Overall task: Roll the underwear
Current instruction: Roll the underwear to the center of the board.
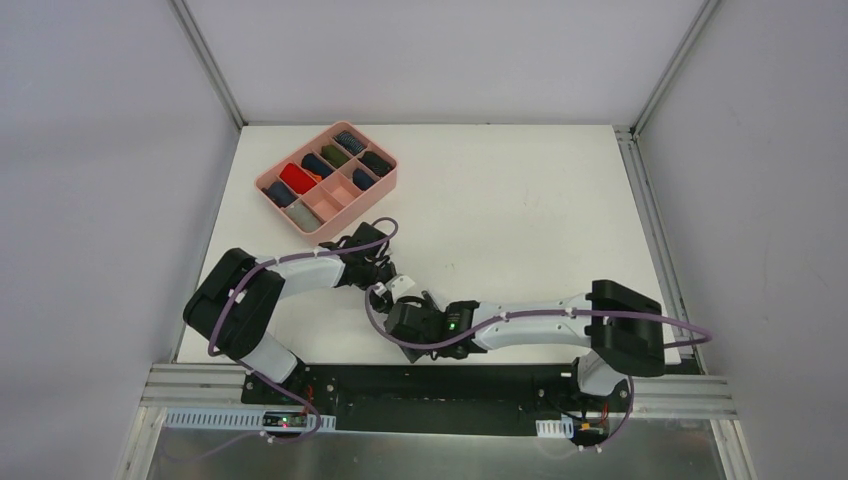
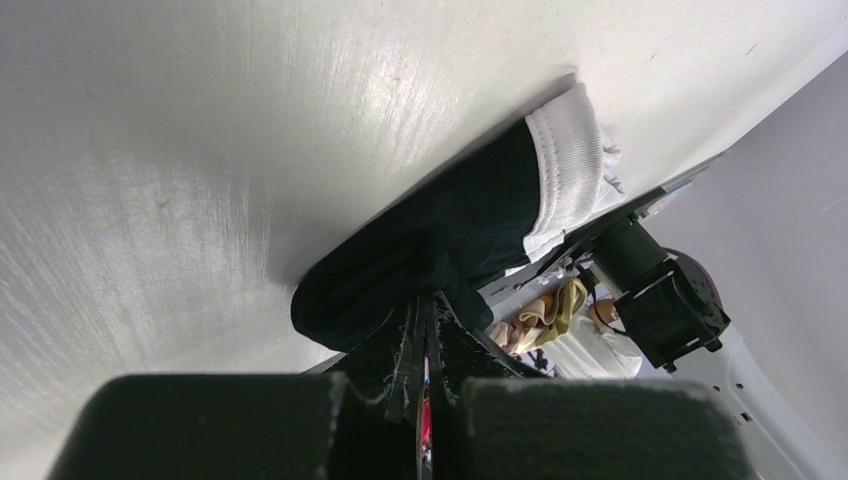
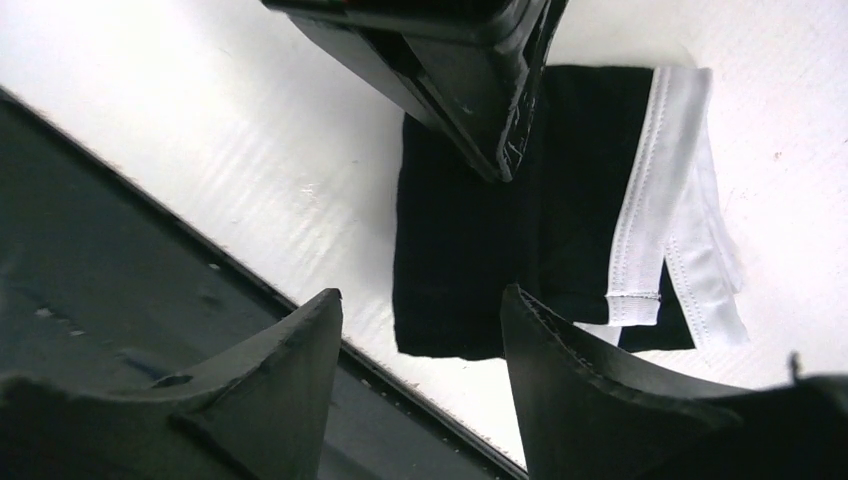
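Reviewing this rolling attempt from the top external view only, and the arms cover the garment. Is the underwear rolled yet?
Observer: Not by the look of it. The right wrist view shows the black underwear folded flat, with its white waistband at one end.
Operator: Is the left gripper holding it?
Observer: The left gripper is shut with its tip down on the black cloth. I can't tell whether it is pinching the cloth.
Operator: And the right?
Observer: The right gripper is open above the cloth, holding nothing.
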You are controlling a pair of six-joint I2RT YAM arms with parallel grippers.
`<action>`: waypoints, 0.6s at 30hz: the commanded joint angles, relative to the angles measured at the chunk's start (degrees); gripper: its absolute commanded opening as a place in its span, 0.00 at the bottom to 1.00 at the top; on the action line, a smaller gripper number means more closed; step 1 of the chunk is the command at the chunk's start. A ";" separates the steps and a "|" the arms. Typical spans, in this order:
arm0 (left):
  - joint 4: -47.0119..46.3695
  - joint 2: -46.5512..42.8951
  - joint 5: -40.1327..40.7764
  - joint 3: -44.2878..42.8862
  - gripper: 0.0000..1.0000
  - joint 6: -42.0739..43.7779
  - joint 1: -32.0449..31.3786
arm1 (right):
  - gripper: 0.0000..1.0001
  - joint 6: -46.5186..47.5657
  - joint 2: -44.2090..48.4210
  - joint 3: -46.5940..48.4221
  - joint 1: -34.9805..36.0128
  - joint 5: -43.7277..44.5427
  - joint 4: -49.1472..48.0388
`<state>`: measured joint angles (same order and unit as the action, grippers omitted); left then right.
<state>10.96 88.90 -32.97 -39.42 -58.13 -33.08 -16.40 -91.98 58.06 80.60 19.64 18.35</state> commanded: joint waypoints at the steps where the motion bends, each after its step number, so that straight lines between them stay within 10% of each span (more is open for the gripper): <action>1: 2.22 1.37 3.61 1.47 0.00 0.23 -0.85 | 0.62 2.32 -3.78 1.34 1.02 4.66 2.24; 5: 2.22 0.79 3.51 1.50 0.00 -0.26 -0.91 | 0.55 0.82 -7.91 -0.04 1.32 5.37 1.04; 10: 2.29 -2.42 2.67 1.67 0.00 -1.64 -0.48 | 0.01 -1.11 -8.36 -3.32 1.36 6.35 -1.22; 14: 2.57 -7.91 1.06 1.89 0.01 -3.19 1.78 | 0.00 -1.86 -4.44 -7.84 -0.17 4.10 -7.03; 18: 4.87 -16.94 1.55 1.34 0.26 -4.05 4.39 | 0.00 -2.28 0.91 -14.84 -3.23 -5.69 -16.74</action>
<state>12.43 80.55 -32.47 -37.69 -60.95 -31.00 -16.05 -92.97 50.81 80.47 25.91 8.86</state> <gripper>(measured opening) 0.169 0.078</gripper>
